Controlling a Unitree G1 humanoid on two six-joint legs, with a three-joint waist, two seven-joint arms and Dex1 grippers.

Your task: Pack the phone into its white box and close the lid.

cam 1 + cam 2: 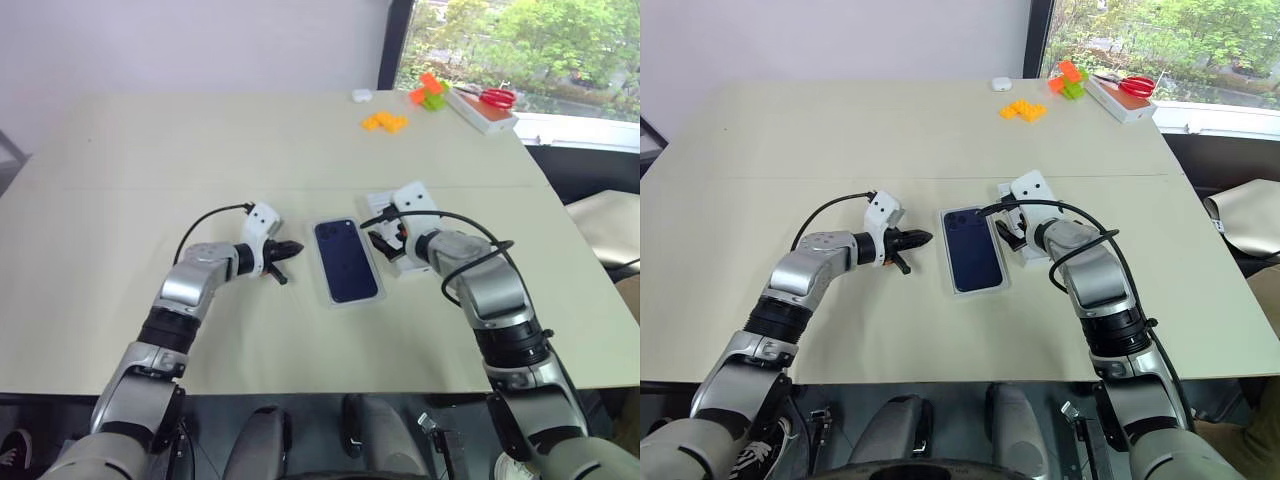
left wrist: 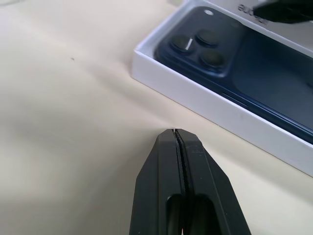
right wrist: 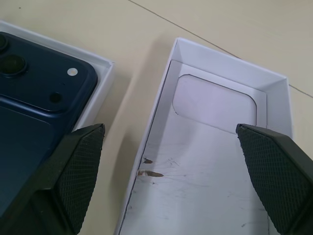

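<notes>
Already the phone (image 1: 346, 260) lies in the white box (image 1: 329, 298); the lid (image 3: 215, 161) rests upturned just right of it, under the wide-open right pincer (image 1: 386, 242), while the left pincer (image 1: 284, 250) stays-free shut.

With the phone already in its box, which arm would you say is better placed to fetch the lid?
Probably the right: its open gripper hovers over the lid; the left gripper is shut.
</notes>
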